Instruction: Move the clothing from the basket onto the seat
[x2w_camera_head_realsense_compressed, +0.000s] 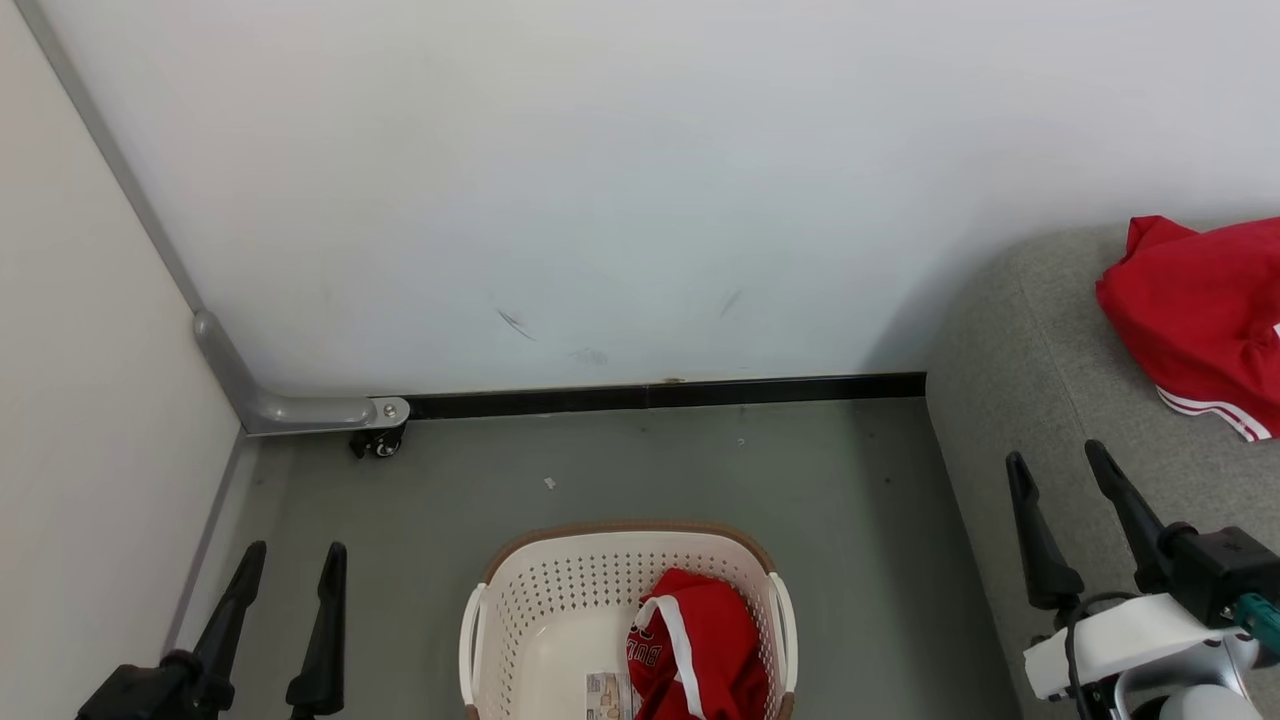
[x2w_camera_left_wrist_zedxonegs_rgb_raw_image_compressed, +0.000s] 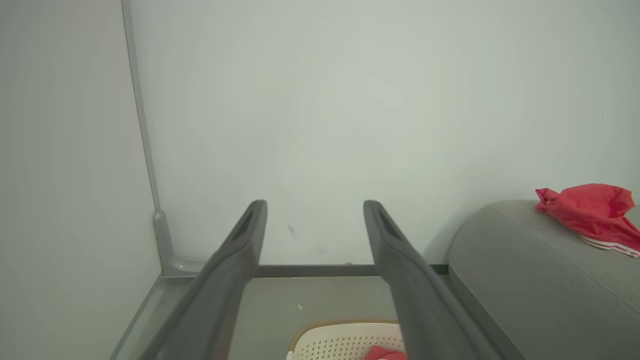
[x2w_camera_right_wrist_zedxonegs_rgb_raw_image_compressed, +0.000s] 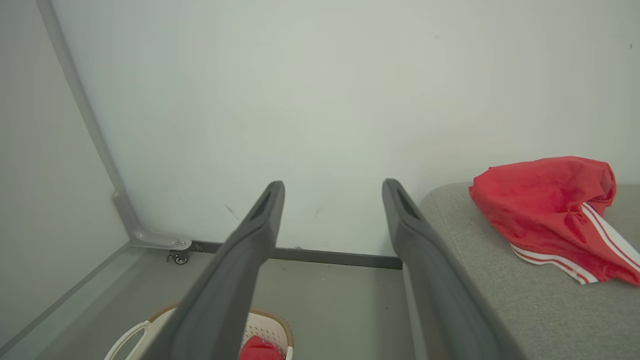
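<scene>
Grey floor (x2w_camera_head_realsense_compressed: 850, 520); basket (x2w_camera_head_realsense_compressed: 560, 590) with red garment (x2w_camera_head_realsense_compressed: 705, 640)

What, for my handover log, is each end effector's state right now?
Left end effector: open, holding nothing.
Right end effector: open, holding nothing.

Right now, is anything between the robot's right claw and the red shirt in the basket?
Nothing covers it. The red garment lies in the open laundry basket. The open right gripper hangs by the grey seat, so only the basket's right wall stands between them; coming from above should clear it.
</scene>
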